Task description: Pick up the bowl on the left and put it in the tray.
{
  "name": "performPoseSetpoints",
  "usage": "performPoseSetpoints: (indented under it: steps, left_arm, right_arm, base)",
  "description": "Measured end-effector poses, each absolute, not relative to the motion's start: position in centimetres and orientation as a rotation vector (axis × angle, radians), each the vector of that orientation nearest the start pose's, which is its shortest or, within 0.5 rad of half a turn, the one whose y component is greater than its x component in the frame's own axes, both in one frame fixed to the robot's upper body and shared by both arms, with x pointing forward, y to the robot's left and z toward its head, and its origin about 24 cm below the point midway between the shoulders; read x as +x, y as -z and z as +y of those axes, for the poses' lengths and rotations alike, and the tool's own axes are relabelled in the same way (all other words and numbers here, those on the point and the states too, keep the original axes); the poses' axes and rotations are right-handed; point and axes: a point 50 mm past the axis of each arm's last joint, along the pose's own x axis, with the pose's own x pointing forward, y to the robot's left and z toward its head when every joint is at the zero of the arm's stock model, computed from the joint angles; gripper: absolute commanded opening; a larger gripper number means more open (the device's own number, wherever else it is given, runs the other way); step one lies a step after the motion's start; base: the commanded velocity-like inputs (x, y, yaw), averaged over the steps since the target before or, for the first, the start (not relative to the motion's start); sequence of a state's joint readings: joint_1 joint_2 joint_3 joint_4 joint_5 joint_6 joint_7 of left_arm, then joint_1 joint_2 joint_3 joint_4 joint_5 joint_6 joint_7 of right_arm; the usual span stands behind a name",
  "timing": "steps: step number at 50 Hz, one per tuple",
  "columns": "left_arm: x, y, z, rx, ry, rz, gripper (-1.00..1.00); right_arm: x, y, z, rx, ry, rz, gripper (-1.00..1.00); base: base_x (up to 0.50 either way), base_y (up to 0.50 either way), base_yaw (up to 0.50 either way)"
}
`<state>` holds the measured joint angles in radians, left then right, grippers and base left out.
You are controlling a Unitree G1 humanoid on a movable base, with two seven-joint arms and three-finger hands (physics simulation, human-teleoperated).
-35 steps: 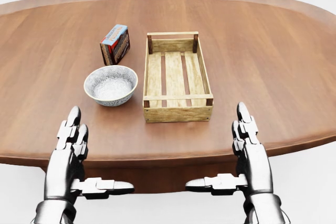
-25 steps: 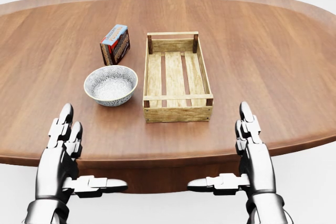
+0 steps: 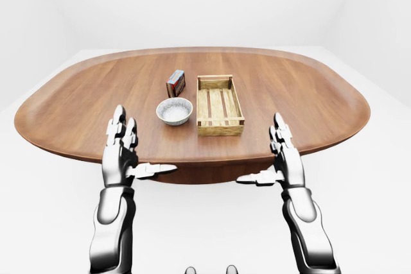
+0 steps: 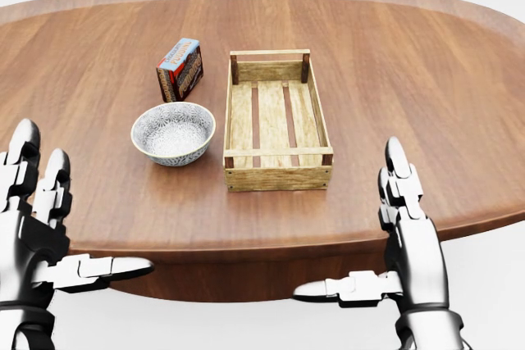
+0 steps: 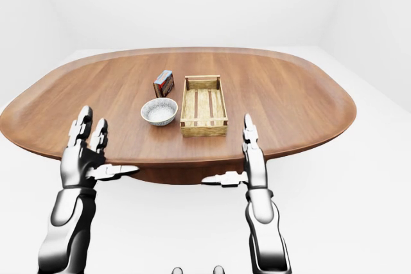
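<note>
Head view places the bowl (image 4: 173, 133) on the desk (image 4: 426, 79), well up and to the right of the left hand (image 4: 37, 231) and apart from it, with bare wood between them. That hand sits at the lower left of the view over the desk's near edge, fingers spread and thumb pointing right, holding nothing. The right hand (image 4: 406, 239) is at the lower right over the same edge, fingers likewise apart, thumb pointing left, empty, and further from the bowl than the left. The bowl stands upright, just beside the left wall of the tray (image 4: 276, 119) with a narrow gap, nearer the desk's near edge than its far one. It is round and shallow, pale grey-white with a fine speckled or patterned surface inside and out, and looks empty. A small box (image 4: 180, 68) lies just above the bowl, apart from it; it has a blue and red top and dark side, and some printing that is probably a label, but too small to read. The tray is a light wooden slatted crate, open-topped, with nothing in it.
</note>
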<state>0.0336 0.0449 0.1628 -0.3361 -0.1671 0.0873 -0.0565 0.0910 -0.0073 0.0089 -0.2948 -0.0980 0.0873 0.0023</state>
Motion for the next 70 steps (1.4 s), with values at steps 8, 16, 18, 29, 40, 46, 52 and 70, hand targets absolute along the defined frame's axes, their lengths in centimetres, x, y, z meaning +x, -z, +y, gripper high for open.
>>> performPoseSetpoints:
  steps: [8,16,18,29,40,46,52,70]
  left_arm:
    - [23.4,-12.0,19.9,-0.086,-0.101,-0.297,1.00]
    - [23.1,-13.1,20.4,-0.086,-0.119,-0.345,1.00]
    - [23.0,-13.3,20.5,-0.086,-0.123,-0.354,1.00]
    - [22.9,-13.9,20.9,-0.088,-0.137,-0.382,1.00]
    - [22.7,-14.3,21.2,-0.095,-0.148,-0.404,1.00]
    - [22.7,-14.5,21.3,-0.096,-0.152,-0.411,1.00]
    - [22.7,-14.5,21.4,-0.096,-0.155,-0.413,1.00]
    - [22.5,-14.8,21.6,-0.091,-0.162,-0.422,1.00]
  right_arm:
    - [21.6,-11.2,-14.9,-0.135,0.012,-0.254,0.99]
    - [19.4,-14.6,-14.4,-0.168,-0.008,-0.401,0.98]
    - [18.8,-15.3,-14.3,-0.176,-0.012,-0.432,0.99]
    - [17.0,-17.5,-14.0,-0.204,-0.023,-0.535,0.99]
    - [16.2,-18.4,-14.0,-0.236,-0.024,-0.574,0.98]
    - [16.1,-18.5,-13.9,-0.240,-0.026,-0.581,0.99]
    - [16.0,-18.6,-13.9,-0.240,-0.028,-0.584,0.98]
    - [15.9,-18.8,-14.1,-0.206,-0.014,-0.599,0.99]
  base:
    - [0.00,0.00,0.00]
    - [0.00,0.00,0.00]
    - [0.00,0.00,0.00]
    - [0.00,0.00,0.00]
    - [0.00,0.39,0.00]
    - [0.00,0.50,0.00]
    - [0.00,0.50,0.00]
    - [0.20,0.09,0.00]
